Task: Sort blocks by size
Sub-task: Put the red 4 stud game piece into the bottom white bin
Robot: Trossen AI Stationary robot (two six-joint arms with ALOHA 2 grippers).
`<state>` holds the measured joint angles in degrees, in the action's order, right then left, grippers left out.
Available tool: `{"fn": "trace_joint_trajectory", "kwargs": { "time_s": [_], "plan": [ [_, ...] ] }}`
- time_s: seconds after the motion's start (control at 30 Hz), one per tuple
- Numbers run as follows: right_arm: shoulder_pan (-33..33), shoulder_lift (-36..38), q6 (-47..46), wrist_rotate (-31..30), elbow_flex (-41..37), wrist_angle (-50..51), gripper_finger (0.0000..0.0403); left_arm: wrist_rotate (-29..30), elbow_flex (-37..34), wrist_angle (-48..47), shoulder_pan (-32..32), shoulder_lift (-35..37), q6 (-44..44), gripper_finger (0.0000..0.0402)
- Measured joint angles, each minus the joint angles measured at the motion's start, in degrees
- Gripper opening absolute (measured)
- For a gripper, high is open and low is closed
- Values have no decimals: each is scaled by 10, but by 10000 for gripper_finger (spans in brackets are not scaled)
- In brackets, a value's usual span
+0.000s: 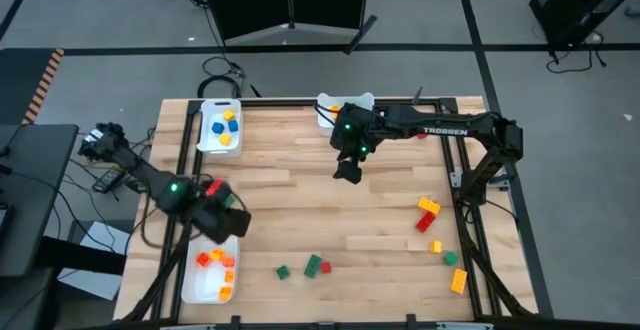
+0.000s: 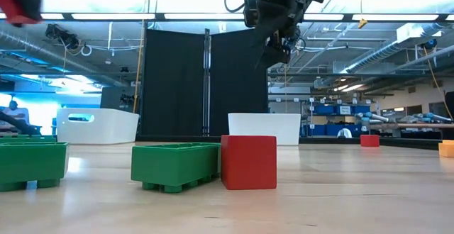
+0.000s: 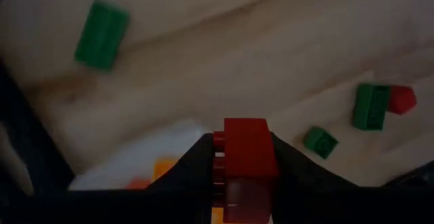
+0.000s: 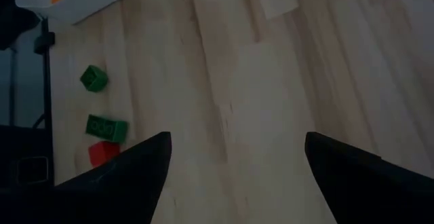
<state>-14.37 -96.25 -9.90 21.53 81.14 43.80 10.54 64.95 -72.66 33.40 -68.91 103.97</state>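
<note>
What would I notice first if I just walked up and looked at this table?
Probably the left gripper, holding a red block in its fingers just above the white tray with orange blocks at the table's front left corner. Next, the right gripper, open wide and empty, high over the bare middle of the wooden table. Green, red, yellow and orange blocks lie scattered along the front and right.

The wooden table (image 1: 330, 200) holds three white trays (image 1: 218, 130). Green, red, yellow and orange blocks (image 1: 316, 265) lie near its front and right.
</note>
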Motion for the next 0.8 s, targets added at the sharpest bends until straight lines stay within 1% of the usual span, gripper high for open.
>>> {"fn": "trace_joint_trajectory", "kwargs": {
  "time_s": [0.1, 0.23, 0.3, 0.4, 0.5, 0.63, 0.8],
  "plan": [
    [0, 0, 6, 0, 0, 0, 350, -7, 0, -11, 44, -19, 96, 99],
    [0, 0, 11, 0, 0, 0, 350, -58, -7, -22, 81, -43, 178, 99],
    [0, 0, 11, -1, 0, 0, 350, -73, -21, -14, 94, -52, 207, 99],
    [0, 0, 12, -1, 0, 0, 350, -79, -47, 41, 102, -61, 223, 99],
    [0, 0, 16, -1, 0, 0, 350, -79, -88, 92, 102, -69, 223, 99],
    [0, 0, 16, -1, 0, 0, 350, -83, -140, 128, 106, -84, 225, 99],
    [0, 0, 16, -1, 0, 0, 350, -83, -197, 199, 106, -84, 226, 99]
  ]
}}
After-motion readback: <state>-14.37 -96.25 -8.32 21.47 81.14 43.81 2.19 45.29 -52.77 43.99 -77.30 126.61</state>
